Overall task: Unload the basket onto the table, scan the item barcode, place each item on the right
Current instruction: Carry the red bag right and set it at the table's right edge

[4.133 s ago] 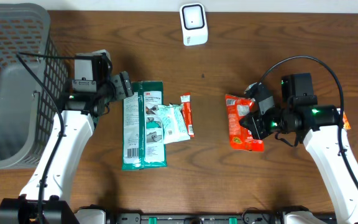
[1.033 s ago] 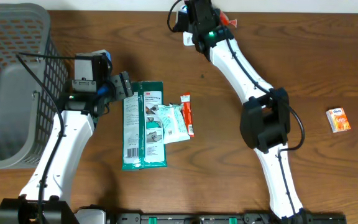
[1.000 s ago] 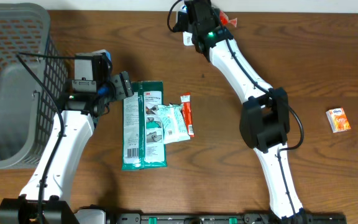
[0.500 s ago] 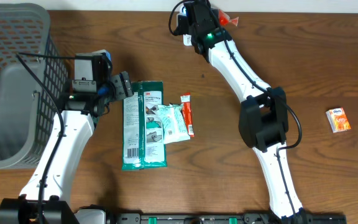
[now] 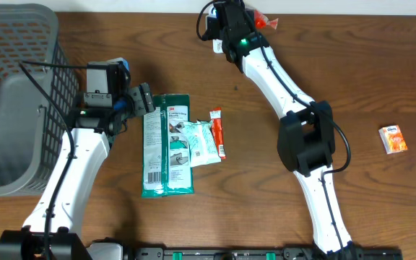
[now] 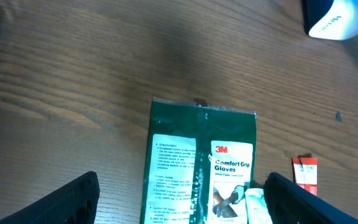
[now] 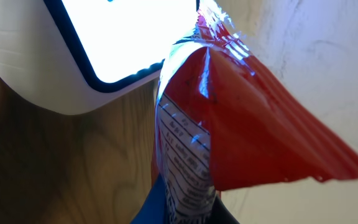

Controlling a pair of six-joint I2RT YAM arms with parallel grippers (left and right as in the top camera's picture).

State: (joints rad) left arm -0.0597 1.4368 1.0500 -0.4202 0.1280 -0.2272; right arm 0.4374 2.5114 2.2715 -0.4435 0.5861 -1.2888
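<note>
Reaching to top centre of the overhead view, R arm [image 5: 280, 79] is stretched long across the table. R gripper [image 5: 235, 20] is pinched tight on a red snack packet [image 7: 253, 124], gripping its lower end in the wrist view. Packet's white printed panel [image 7: 182, 155] sits just beside the lit window of the white scanner [image 7: 104, 43], by its dark bezel. Touching or not: can't tell. Crimped top edge of packet points to upper right of wrist frame, against pale bkgd.

L gripper [image 5: 141, 98] is spread wide, gripping nothing, fingers [image 6: 73, 199] hanging by top-left corner of green gloves pack [image 5: 166, 144]. Wipes pouch [image 5: 202, 143] overlaps pack's right edge, w/ thin red stick [image 5: 219, 133] just beside the pouch. Grey basket [image 5: 20, 43] fills left edge of overhead view. Small orange box [image 5: 393, 139] sits alone near right edge. Open wood tabletop [image 5: 251, 180] lies btwn centre pile and box, crossed by R arm.
</note>
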